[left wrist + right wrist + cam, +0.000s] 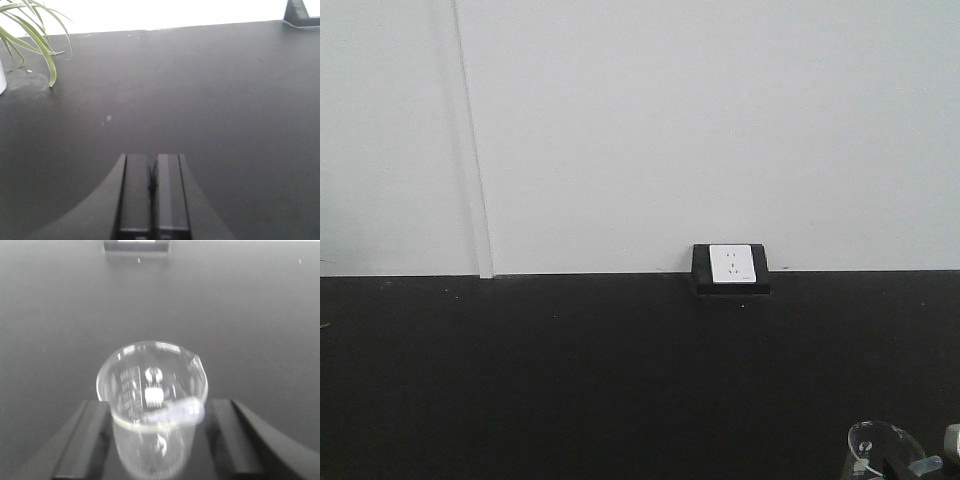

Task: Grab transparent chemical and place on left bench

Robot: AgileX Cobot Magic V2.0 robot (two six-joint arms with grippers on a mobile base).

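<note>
The transparent chemical, a whitish pipette (pixel 184 410), leans in a clear glass beaker (pixel 135 390) with its bulb resting on the rim. My right gripper (pixel 160 407) is open, with its jaws on either side of the beaker; the left finger (pixel 87 435) is close to the glass and the right one stands apart. The beaker also shows in the front view (pixel 880 445) at the bottom right. My left gripper (pixel 152 159) is shut and empty, low over the bare black counter. The left bench with the sink is out of view.
The black counter (pixel 570 380) here has a white wall socket (pixel 731 265) at its back edge, against a white wall. A green potted plant (pixel 30 35) stands at the far left of the left wrist view.
</note>
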